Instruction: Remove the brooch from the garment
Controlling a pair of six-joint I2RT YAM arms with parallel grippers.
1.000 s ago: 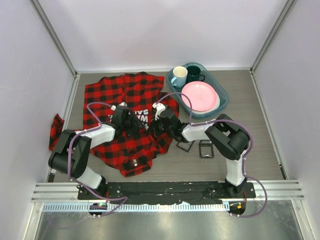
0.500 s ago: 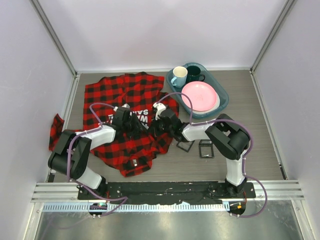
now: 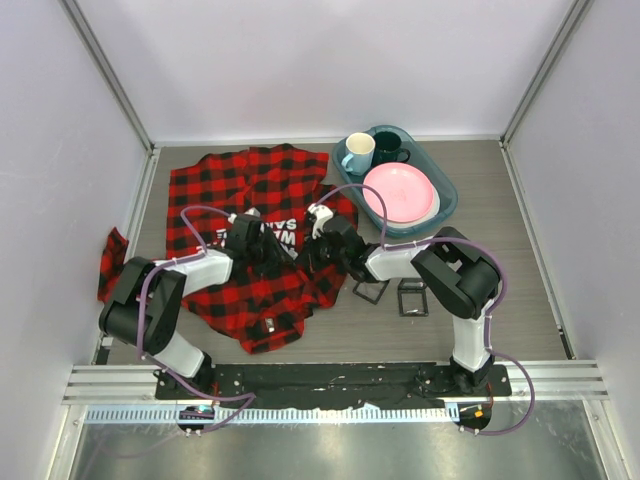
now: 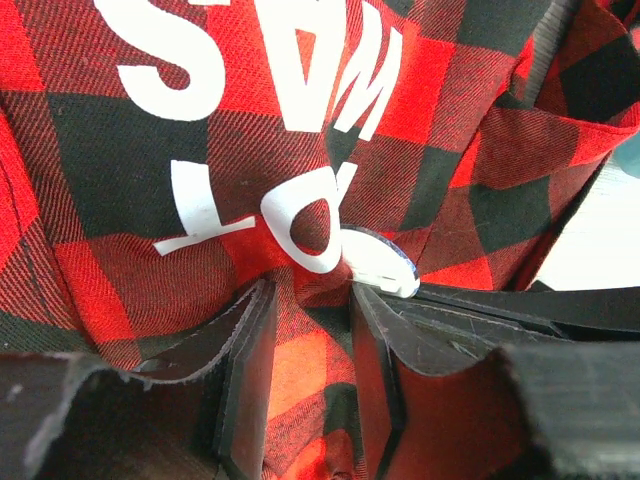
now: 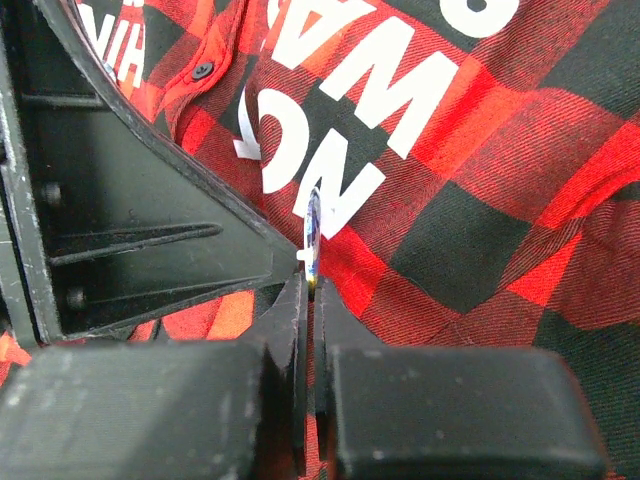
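The garment, a red-and-black checked shirt, lay spread over the left half of the tabletop, reaching toward the far edge. The left gripper held its fingers part-way apart, with a raised fold of the cloth lying loose between them just below the white lettering. Right of that fold sat the brooch, a small pale disc. The right gripper, fingers pressed together, nipped the disc's edge. A teal tray of crockery stood toward the far edge, right of centre.
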